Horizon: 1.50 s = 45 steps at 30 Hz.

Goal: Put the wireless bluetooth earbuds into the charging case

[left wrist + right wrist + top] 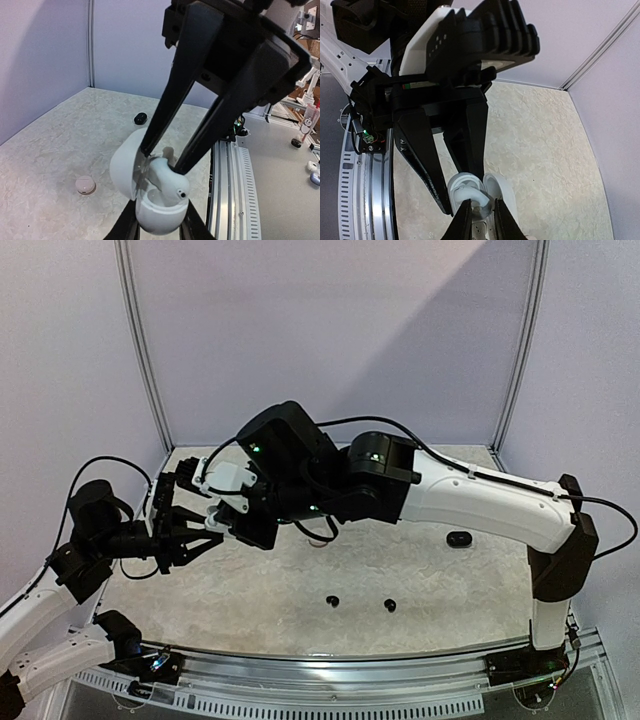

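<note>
A: Earbud, position?

B: White earbud (162, 177) stands in the open case (157, 217), lower end in the well and most of it above the rim.

A: And the case?

B: White, with the lid (122, 165) swung back to one side. It is held clear of the desk (300, 580), over its left part. The left jaws are clenched on the lower shell, one on each side.

A: Right jaws?

B: They come down from above, one tip on each side of the earbud. One tip touches its body. The other sits by the lid edge. I cannot tell whether they pinch the earbud or only flank it. The left wrist view is too oblique, and in the right wrist view the tips show near the bottom edge but don't settle it.

A: Arms?

B: Left arm (100, 530) reaches in from the left. Right arm (480, 505) stretches across from the right. They meet over the desk's left side.

A: Rest of the desk?

B: Two black earbuds (332, 600) (390, 605) lie near the front middle, apart from each other. Black case (460, 539) is closed and lies further right, just beside the right arm as seen from the top. Pale case (85, 185), possibly pinkish, is closed and lies on the desk beyond the held case. I see it in the left wrist view and partly in the top view.
</note>
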### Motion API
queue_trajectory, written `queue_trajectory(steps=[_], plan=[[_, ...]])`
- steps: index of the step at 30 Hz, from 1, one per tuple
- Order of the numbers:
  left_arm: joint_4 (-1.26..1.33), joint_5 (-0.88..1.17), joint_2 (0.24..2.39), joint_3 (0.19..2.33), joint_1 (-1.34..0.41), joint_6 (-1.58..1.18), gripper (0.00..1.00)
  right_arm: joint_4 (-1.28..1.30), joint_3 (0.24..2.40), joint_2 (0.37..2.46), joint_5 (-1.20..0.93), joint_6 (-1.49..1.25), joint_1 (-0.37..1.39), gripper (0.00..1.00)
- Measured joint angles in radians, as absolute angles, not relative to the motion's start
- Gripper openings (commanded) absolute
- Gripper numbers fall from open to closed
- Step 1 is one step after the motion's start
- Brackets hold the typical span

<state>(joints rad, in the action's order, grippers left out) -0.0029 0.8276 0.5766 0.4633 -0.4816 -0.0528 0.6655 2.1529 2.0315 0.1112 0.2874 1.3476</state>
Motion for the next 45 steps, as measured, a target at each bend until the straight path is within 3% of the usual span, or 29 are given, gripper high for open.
queue_trajectory(steps=[12, 19, 28, 45], plan=[[-0.023, 0.824, 0.576, 0.463, -0.482, -0.027, 0.0, 0.667, 2.154, 2.045, 0.109, 0.276, 1.348, 0.18], [-0.037, 0.821, 0.577, 0.463, -0.482, -0.022, 0.0, 0.667, 2.158, 2.051, 0.11, 0.265, 1.348, 0.08], [-0.039, 0.817, 0.577, 0.463, -0.487, -0.024, 0.0, 0.674, 2.161, 2.051, 0.118, 0.267, 1.347, 0.04], [-0.053, 0.803, 0.584, 0.459, -0.494, -0.04, 0.0, 0.607, 2.065, 2.015, 0.106, 0.308, 1.345, 0.08]])
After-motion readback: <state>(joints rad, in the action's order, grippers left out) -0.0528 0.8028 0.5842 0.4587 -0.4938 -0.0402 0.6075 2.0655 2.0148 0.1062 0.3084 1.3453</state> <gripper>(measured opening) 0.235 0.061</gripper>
